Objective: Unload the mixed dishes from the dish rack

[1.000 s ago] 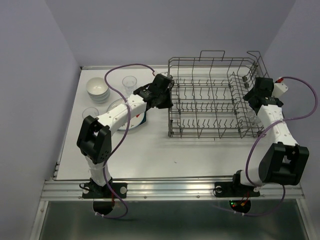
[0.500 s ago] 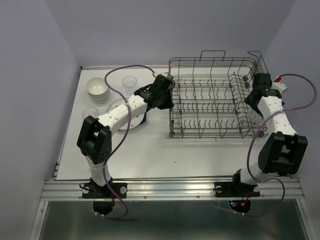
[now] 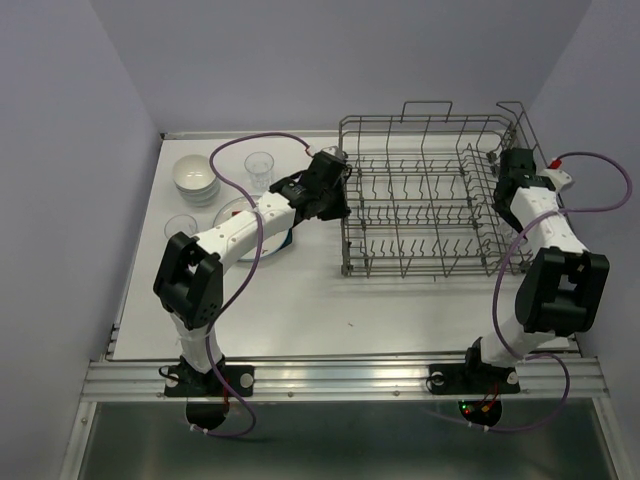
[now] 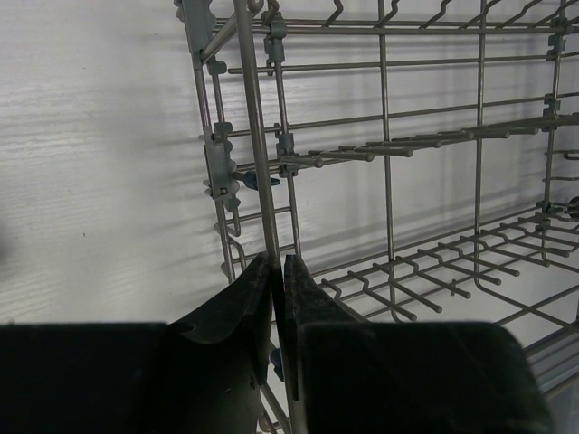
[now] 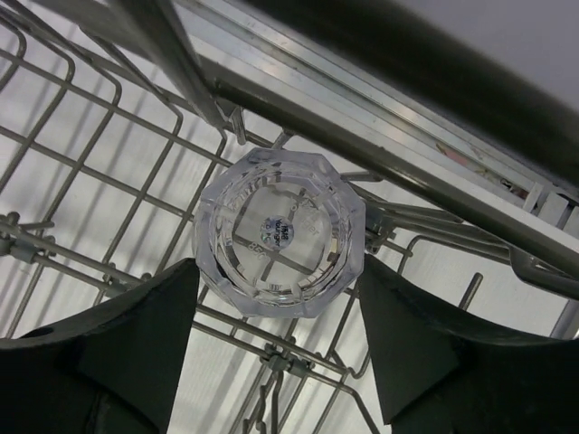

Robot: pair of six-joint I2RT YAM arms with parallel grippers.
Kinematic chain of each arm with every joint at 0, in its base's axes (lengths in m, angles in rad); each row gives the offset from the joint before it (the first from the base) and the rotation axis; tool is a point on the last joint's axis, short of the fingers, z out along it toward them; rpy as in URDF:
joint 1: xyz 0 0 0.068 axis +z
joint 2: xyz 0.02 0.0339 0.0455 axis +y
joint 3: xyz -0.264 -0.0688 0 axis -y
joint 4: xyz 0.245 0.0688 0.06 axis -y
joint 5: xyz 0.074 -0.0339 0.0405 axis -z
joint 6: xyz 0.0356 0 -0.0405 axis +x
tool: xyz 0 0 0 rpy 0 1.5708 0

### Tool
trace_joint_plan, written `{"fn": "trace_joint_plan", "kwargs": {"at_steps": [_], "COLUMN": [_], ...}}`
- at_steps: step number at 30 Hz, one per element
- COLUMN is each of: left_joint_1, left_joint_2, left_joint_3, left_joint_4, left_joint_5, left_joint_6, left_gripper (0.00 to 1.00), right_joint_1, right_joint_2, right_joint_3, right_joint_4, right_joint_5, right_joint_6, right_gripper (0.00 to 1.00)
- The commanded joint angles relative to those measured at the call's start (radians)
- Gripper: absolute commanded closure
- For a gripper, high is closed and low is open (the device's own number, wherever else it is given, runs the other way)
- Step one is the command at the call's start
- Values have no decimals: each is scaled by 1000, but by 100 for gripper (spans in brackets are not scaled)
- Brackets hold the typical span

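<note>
Presently, the dish rack [image 3: 430, 272] is seen on the right half of the table [image 3: 300, 310], and both arms are stretched to it. The left gripper [image 4: 278, 264] is placed at the left end of the rack. Its two fingers are pressed together on a level top wire [image 4: 258, 136] of the rack frame, so that the wire is clamped between them. The right gripper [image 5: 279, 267] is placed at the right end of the rack, by the taller side section. Its fingers are set apart, and a clear tumbler [image 5: 280, 233] is framed between them, with its base turned to the wrist camera. This glass is seated among the wires of the rack. The fingertips are seen just beside its sides, but contact cannot be confirmed.

The other dishes are found on the table, left of the rack. A stack of small white bowls [image 3: 194, 178] is placed at the far left. A second tumbler [image 3: 260, 167] is stood upright to the right of the bowls, and a third tumbler [image 3: 181, 228] is stood nearer, by the left edge. The strawberry plate [image 3: 236, 212] is laid flat between them, partly covered by the left arm. The dark teal plate [image 3: 287, 240] is only glimpsed at its right side, under the same arm.
</note>
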Motion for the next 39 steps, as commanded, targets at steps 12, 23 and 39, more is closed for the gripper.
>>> {"fn": "trace_joint_plan", "kwargs": {"at_steps": [12, 23, 39], "left_joint_1": [13, 3, 3], "left_joint_2": [-26, -35, -43], "left_joint_3": [-49, -58, -33], "left_joint_4": [-67, -50, -49], "left_joint_5": [-49, -51, -65], "left_joint_6": [35, 26, 19], "left_gripper": [87, 88, 75], "right_joint_1": [42, 171, 264], "right_joint_2": [-82, -120, -188], "right_joint_3": [-15, 48, 163], "right_joint_4": [103, 103, 144], "right_joint_5": [58, 193, 183], "right_joint_6": [-37, -107, -269], "right_gripper": [76, 99, 99]}}
